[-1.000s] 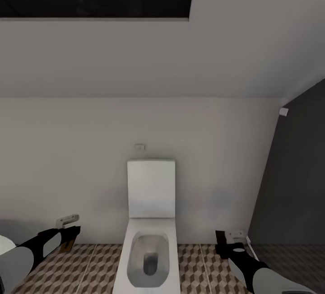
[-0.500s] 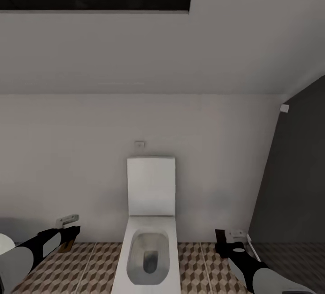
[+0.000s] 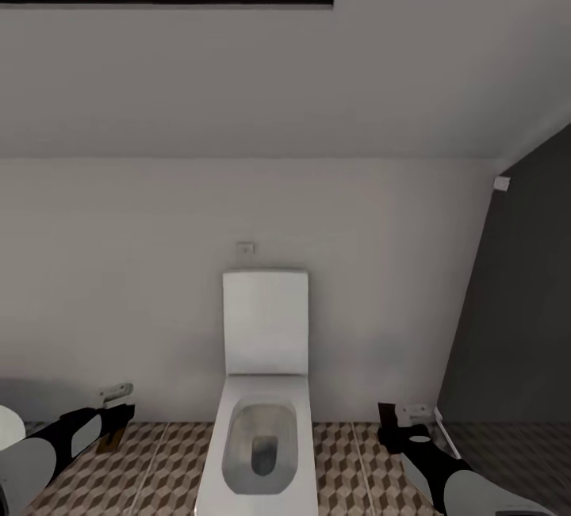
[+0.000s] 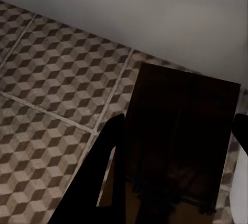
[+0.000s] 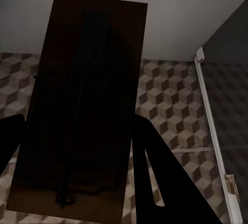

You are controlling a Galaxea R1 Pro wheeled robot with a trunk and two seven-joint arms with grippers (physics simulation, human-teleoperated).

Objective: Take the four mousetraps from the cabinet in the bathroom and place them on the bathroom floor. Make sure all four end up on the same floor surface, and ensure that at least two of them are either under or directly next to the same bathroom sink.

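From the head camera, a white toilet (image 3: 258,429) with its lid up stands against a pale wall, on the cube-patterned floor (image 3: 349,460). The left gripper (image 3: 111,421) hangs low at one side of the toilet and the right gripper (image 3: 403,425) at the other, both above the tiles. A tan sliver under the left gripper hints at a board, but this view does not settle what either gripper carries.

The wrist cameras do. In the left wrist view a dark, shadowed mousetrap (image 4: 178,146) sits between the two fingers (image 4: 111,172), its wire just visible along one end, so the left gripper is closed on it above the floor (image 4: 51,90). In the right wrist view a second mousetrap (image 5: 82,100), with wire showing on its face, is clamped between that gripper's fingers (image 5: 155,177), held above the tiles near a white strip (image 5: 214,131) at the foot of a dark grey wall.
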